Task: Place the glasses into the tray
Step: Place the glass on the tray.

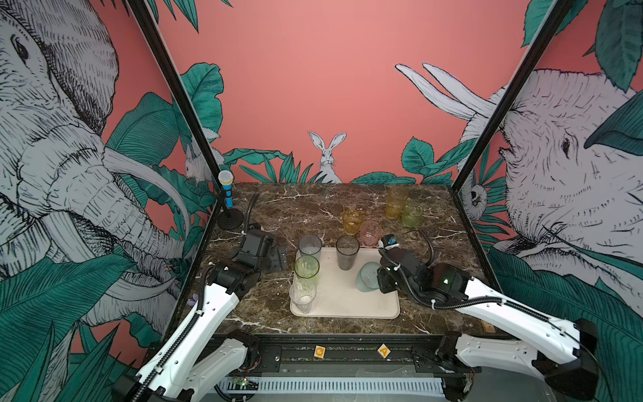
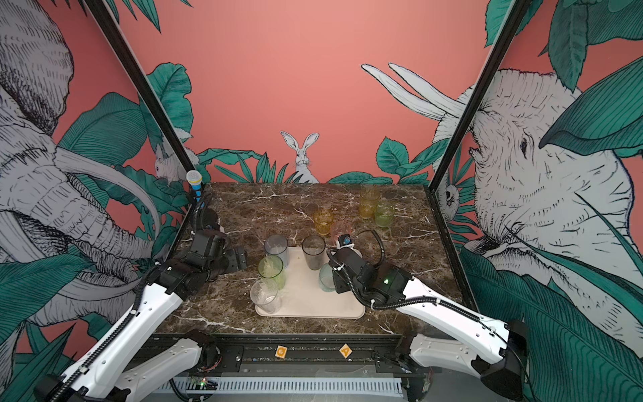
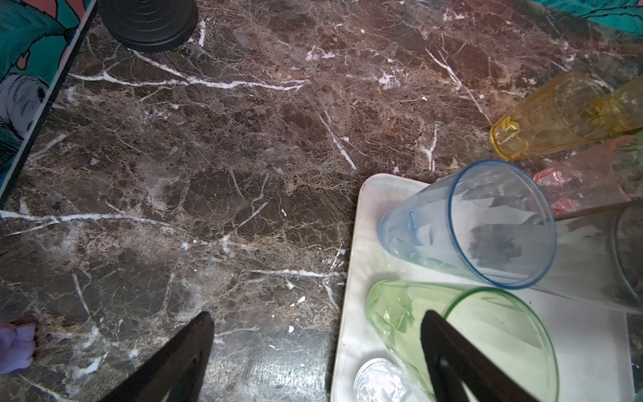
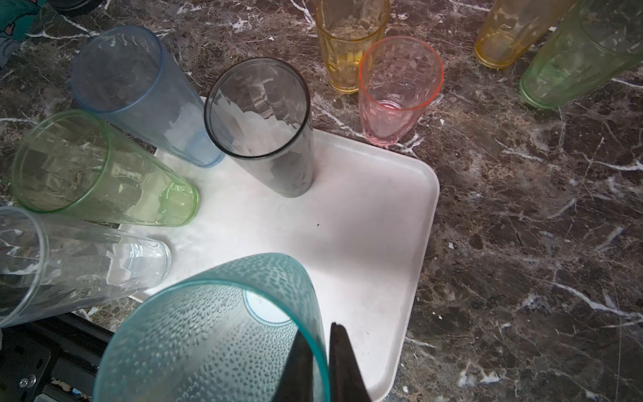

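Teal glass (image 4: 208, 330) in right jaws, over tray (image 4: 365, 215)

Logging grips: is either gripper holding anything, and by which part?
The right gripper pinches the frosted teal translucent tumbler by its rim, one finger inside, one outside. The open left gripper holds nothing.

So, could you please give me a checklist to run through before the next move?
1. Right jaws shut on teal glass rim: ok.
2. Teal glass above tray: ok.
3. Its base resting on the tray: cannot tell.
4. Bare tray floor beside smoky glass: ok.
5. Left jaws open, empty: ok.
6. All glasses in tray: not ok; pink glass stands outside, on the table.
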Robot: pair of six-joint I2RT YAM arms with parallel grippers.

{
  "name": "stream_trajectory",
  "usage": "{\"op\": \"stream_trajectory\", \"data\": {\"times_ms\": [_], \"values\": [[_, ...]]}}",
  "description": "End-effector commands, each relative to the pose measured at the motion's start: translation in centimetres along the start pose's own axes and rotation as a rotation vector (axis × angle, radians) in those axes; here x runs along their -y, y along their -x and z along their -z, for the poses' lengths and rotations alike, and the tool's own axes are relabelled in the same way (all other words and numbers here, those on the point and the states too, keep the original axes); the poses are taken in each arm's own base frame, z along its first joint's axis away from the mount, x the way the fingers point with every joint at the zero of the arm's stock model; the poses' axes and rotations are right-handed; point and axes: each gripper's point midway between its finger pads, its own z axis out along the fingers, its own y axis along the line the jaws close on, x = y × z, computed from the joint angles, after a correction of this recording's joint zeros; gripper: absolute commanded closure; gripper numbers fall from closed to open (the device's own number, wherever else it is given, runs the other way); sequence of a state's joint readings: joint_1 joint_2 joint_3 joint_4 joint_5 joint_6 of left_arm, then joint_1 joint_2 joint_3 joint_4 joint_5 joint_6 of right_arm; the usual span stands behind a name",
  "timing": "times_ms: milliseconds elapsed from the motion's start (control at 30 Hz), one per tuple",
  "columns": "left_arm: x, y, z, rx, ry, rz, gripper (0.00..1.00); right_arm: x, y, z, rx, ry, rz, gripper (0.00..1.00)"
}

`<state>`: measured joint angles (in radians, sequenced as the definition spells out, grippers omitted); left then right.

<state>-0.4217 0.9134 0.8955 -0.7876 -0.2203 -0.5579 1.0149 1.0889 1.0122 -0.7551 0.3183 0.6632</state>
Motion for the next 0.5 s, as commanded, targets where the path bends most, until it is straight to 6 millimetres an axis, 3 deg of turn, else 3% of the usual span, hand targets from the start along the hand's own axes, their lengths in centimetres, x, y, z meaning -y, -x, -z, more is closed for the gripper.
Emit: {"op": "stream_trajectory", "data": {"times_ms": [0,467], "values": [[-0.7,-0.4,0.3,-0.001,0.018,0.016,0.06,-0.8,0.8,-0.5,0.044,0.003,-0.023,1.00],[-0.7,-0.4,0.3,-0.003,0.018,0.013,0.06,-2.8,-0.1,-2.4,0.026,0.021,-0.002,1.00]]}}
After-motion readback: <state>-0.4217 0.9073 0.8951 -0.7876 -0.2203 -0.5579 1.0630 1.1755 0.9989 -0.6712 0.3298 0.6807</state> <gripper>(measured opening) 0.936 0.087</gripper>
